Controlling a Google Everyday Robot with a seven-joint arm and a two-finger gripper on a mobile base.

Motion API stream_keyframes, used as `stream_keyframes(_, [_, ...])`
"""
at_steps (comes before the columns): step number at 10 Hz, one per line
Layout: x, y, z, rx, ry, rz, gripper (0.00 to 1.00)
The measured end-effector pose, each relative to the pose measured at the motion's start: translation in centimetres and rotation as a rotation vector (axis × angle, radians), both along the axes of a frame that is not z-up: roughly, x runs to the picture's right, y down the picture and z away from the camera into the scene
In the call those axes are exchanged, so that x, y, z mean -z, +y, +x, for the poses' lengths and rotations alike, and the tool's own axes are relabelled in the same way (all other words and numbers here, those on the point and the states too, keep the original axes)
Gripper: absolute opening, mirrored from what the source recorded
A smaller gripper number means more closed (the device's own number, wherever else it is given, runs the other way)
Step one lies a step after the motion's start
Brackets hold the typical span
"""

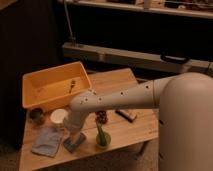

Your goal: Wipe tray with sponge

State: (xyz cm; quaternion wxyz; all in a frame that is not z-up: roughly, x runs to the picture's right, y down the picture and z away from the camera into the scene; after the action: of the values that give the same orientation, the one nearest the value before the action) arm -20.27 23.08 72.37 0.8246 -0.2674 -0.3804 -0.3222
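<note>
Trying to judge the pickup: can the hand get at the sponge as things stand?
Probably yes. The hand hangs open right over the sponge, which lies flat on the table with nothing on it; the cloth and green cup lie beside it, not over it.

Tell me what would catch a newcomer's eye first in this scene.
The big white robot arm reaching in from the right dominates, its claw hanging just over the dark-blue sponge near the wooden table's front edge. Behind it, at the table's back left, sits the bright yellow-orange tray.
</note>
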Motion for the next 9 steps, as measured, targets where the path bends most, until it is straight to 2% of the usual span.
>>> stream_keyframes(5, [-2.0,3.4,1.2,0.050,0.029,-0.039,0.65])
stream_keyframes(8, [-2.6,4.3,1.6,0.062,0.052,-0.057,0.65])
stream_keyframes(9, [-2.8,4.5,1.5,0.068,0.057,-0.061,0.61])
